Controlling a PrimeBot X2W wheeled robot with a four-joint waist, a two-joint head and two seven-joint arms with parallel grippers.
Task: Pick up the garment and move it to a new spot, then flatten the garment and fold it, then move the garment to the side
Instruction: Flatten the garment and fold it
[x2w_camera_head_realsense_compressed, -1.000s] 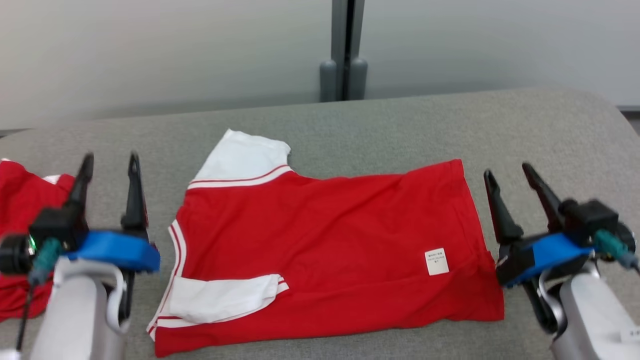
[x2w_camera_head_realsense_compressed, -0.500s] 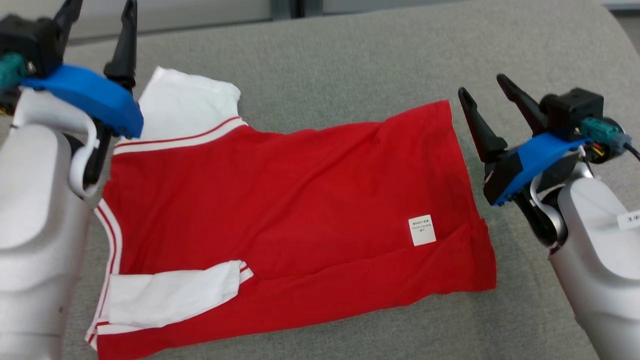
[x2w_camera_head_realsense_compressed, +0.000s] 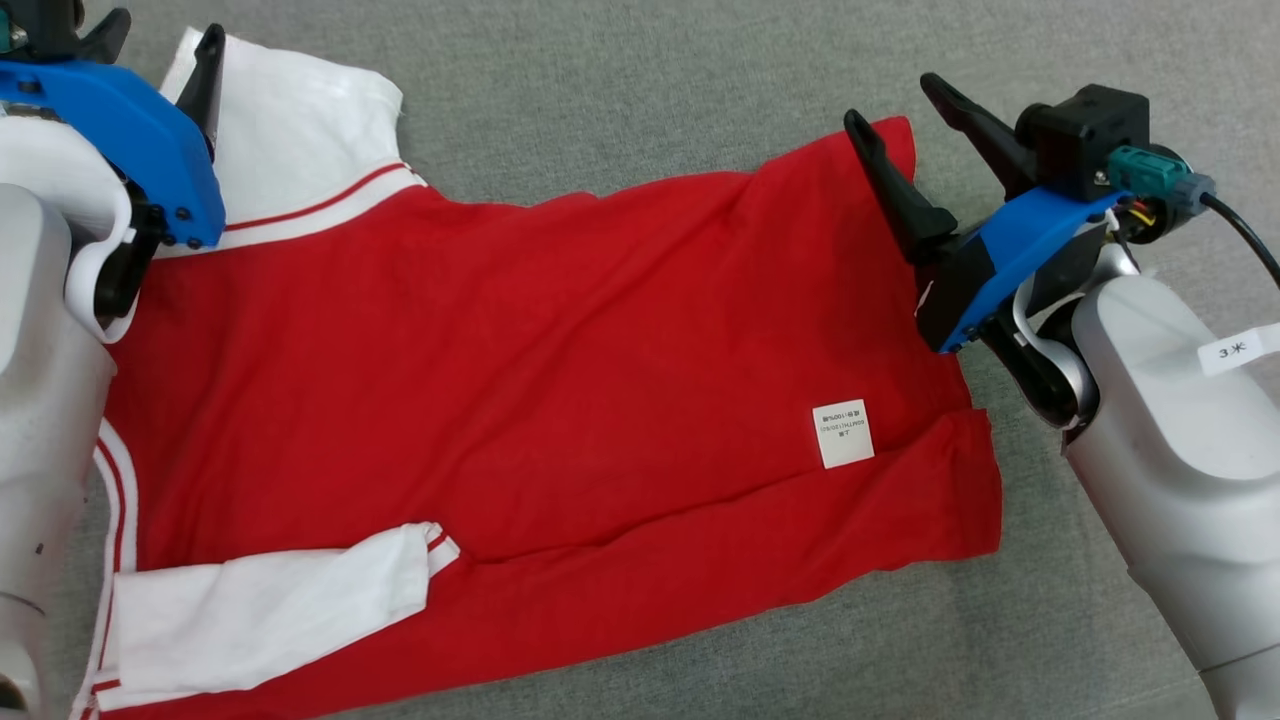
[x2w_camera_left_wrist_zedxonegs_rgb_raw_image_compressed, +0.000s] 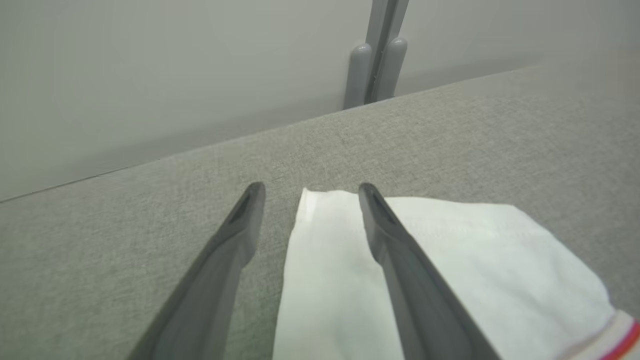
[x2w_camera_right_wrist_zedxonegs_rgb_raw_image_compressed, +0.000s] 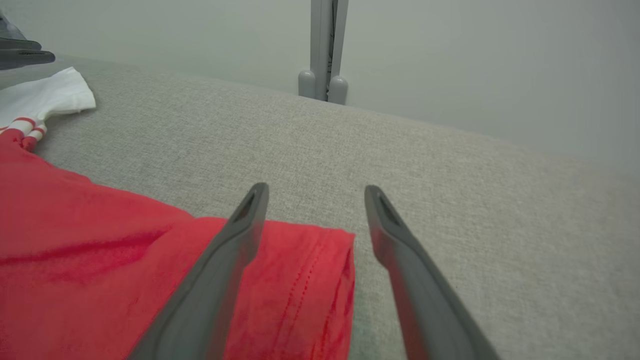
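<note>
Grey fabric surface (x2w_camera_head_realsense_compressed: 640, 90); red-and-white garment (x2w_camera_head_realsense_compressed: 520, 380) lying flat, directly on it.

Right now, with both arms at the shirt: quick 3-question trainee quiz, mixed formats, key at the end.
1. True or false: the left gripper and right gripper both stand open, holding nothing.
2. The white label on the red garment lies: A) nearer the right gripper, B) nearer the left gripper, C) equally far from both.
3. Fill in: the left gripper is at a corner of the garment's white ____.
Key: 1 true; 2 A; 3 sleeve.
</note>
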